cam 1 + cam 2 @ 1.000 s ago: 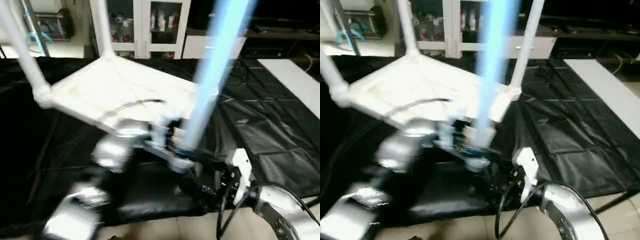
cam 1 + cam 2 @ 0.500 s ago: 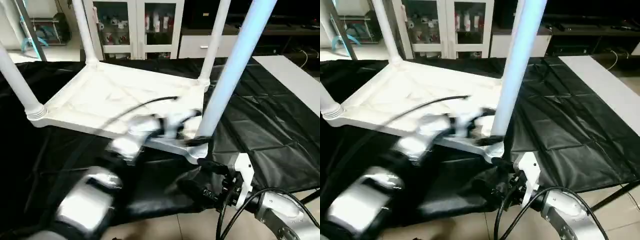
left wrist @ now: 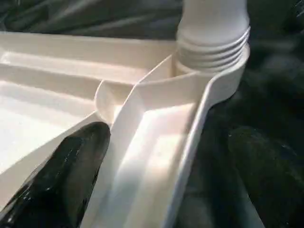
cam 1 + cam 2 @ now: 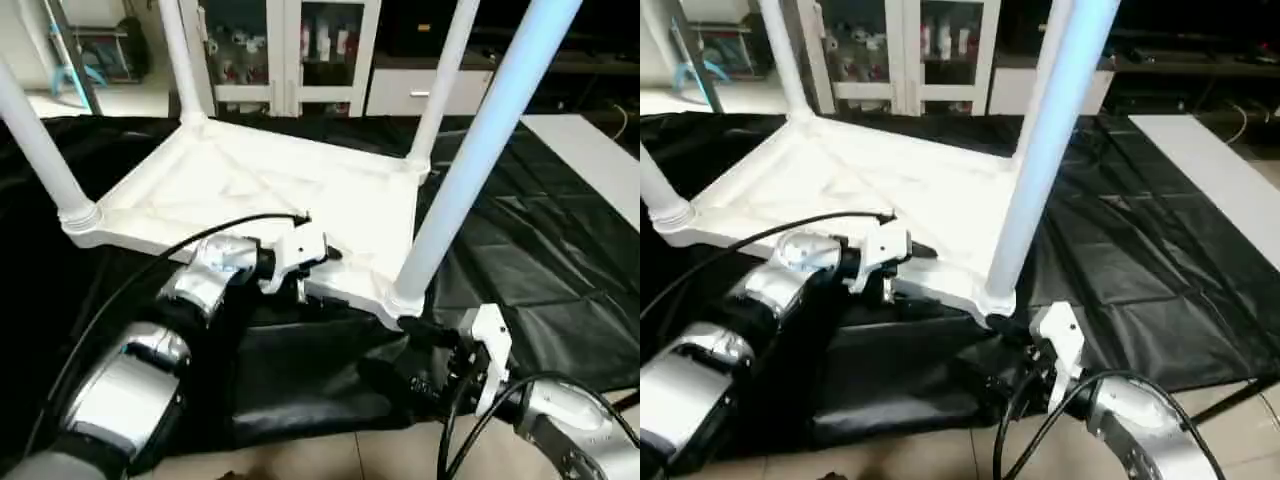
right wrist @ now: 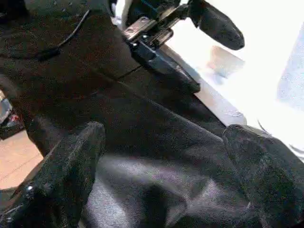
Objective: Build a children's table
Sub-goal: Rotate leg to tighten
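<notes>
The children's table (image 4: 260, 190), glossy white ribbed plastic, lies upside down on the black-draped desk (image 4: 540, 250), its smooth tapered tube legs (image 4: 470, 170) pointing up. The left claw (image 3: 156, 175) straddles its near rim, spread wide. The right claw (image 5: 166, 180) hangs spread over crinkled cloth.

You see the children's table (image 4: 250, 185) in plain white plastic, its upturned underside crossed by raised ribs and its tube legs (image 4: 480, 150) white with a bluish tint. The cloth (image 4: 520, 250) beneath it is glossy black and creased. Your forearms (image 4: 130, 380) are silver, and both grippers' fingers (image 3: 66, 175) are shiny black.
</notes>
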Robot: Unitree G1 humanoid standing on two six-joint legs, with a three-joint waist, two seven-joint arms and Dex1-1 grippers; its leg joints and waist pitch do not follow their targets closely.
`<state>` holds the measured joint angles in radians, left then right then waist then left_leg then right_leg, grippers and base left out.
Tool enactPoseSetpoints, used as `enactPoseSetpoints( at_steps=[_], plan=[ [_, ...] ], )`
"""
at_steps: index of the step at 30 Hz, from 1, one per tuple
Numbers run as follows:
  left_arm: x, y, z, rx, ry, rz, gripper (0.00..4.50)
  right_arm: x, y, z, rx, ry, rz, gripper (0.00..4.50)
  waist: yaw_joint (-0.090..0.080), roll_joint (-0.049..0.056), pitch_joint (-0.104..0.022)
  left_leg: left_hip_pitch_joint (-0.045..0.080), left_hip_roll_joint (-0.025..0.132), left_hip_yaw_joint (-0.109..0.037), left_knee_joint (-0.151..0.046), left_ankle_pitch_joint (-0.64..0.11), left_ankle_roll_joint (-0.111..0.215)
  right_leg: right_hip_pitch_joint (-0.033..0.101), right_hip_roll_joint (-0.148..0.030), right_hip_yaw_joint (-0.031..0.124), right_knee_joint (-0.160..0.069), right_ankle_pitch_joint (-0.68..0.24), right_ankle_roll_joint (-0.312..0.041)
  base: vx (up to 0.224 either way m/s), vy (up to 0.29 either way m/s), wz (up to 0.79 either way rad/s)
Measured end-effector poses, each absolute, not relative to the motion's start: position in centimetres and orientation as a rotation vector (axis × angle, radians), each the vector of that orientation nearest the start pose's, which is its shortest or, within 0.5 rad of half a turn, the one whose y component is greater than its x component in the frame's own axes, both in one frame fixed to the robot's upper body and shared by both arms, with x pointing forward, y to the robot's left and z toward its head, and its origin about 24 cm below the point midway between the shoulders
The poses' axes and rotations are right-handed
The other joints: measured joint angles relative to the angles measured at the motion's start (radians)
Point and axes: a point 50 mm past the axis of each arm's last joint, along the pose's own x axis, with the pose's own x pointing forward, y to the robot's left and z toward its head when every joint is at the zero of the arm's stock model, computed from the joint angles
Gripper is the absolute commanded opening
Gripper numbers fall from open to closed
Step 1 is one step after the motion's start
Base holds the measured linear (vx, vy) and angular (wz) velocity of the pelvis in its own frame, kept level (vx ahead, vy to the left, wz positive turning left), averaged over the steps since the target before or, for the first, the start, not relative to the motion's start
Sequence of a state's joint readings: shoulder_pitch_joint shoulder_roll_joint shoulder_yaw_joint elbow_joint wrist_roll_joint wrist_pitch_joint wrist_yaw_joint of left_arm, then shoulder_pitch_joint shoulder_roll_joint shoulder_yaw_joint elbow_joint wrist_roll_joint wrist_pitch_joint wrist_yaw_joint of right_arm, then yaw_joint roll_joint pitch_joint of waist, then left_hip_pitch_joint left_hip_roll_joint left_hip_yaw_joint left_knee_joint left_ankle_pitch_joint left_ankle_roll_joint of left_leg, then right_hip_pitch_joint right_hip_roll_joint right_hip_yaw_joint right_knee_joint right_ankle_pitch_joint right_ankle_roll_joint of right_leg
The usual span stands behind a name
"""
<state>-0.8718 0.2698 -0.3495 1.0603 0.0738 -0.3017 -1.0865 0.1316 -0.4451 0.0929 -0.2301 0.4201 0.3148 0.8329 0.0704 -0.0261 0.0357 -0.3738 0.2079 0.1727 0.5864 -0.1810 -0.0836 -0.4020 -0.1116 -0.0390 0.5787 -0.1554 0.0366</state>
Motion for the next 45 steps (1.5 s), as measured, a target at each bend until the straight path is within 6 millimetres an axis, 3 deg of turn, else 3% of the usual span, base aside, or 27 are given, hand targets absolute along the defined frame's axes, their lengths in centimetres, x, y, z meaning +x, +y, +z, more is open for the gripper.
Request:
enactPoseSetpoints(
  at_steps=[2,16,22,32,45],
  plan=[
    [35.4,10.4,6.9,0.621,0.276,-1.325,4.5,20.5,-16.2,4.9,0.081,0.26,0.977,4.31,0.0,0.0,0.0,0.0,0.0,0.0,0.0,0.0,0.0,0.0,0.0,0.0,0.0,0.0,0.0,0.0,0.0,0.0],
    [35.3,10.3,6.7,0.767,0.41,-1.451,3.32,20.6,-16.3,4.9,0.071,0.266,0.981,4.34,0.019,-0.002,0.001,0.0,0.0,0.0,0.0,0.0,0.0,0.0,0.0,0.0,0.0,0.0,0.0,0.0,0.0,0.0],
    [35.1,10.0,6.1,0.813,0.445,-1.457,2.78,20.5,-16.2,4.8,0.07,0.271,0.991,4.34,0.018,-0.002,0.001,0.0,0.0,0.0,-0.001,0.0,0.0,0.0,0.0,0.0,0.0,0.0,0.0,0.0,0.0,0.0],
    [36.0,9.7,6.7,0.834,0.512,-1.394,1.78,20.6,-16.2,4.8,0.063,0.276,0.998,4.34,0.018,-0.002,0.001,0.0,0.0,0.0,-0.001,0.0,0.0,0.0,0.0,0.0,0.0,0.0,0.0,0.0,0.0,0.0],
    [36.1,10.1,6.4,0.885,0.572,-1.345,0.82,20.5,-16.2,4.6,0.045,0.28,0.999,4.34,0.016,-0.003,0.001,0.0,0.0,0.0,-0.001,0.0,0.0,0.0,0.0,0.0,0.0,0.0,0.0,0.0,0.0,0.0]
  ],
)
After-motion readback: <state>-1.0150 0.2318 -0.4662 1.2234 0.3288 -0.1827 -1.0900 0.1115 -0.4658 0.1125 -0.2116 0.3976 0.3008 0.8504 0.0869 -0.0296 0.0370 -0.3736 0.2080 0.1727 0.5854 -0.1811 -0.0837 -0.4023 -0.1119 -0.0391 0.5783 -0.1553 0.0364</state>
